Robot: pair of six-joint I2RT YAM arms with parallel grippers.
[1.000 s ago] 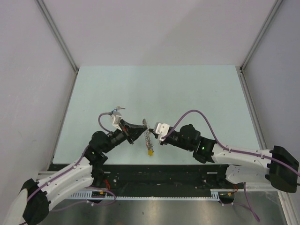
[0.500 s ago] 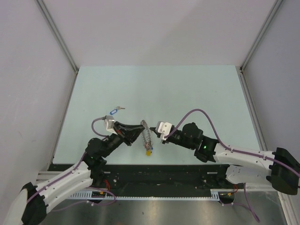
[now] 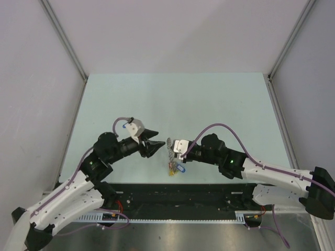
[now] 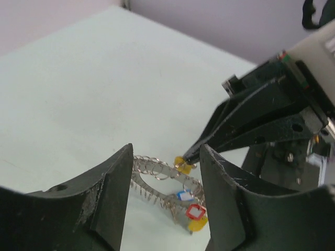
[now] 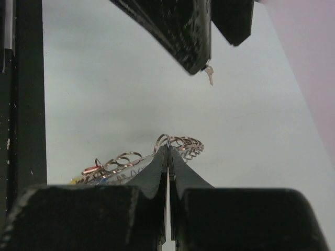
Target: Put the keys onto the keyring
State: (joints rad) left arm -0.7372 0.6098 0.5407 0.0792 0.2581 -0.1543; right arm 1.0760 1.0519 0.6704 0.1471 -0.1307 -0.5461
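The keyring [image 3: 168, 151] is a grey ring fringed with small metal rings and yellow, blue and red tags. It is held tilted well above the table [image 3: 209, 99]. My right gripper [image 3: 173, 152] is shut on one small ring at its edge [image 5: 166, 140]. My left gripper [image 3: 157, 144] is open just left of the keyring and touches nothing. In the left wrist view the keyring [image 4: 157, 180] shows beyond my spread left fingers [image 4: 107, 193]. One small silver key [image 5: 209, 74] peeks out past a left finger. Its tag is hidden.
The left arm's wrist and purple cable [image 3: 121, 123] hang over the table's left middle. White walls with metal posts [image 3: 68, 47] close in the table on three sides. The black base rail [image 3: 172, 196] runs along the near edge.
My left gripper has opened and risen off the keyring, and its wrist now covers the loose blue-tagged key. The right gripper stays shut on the keyring, which has shifted slightly right.
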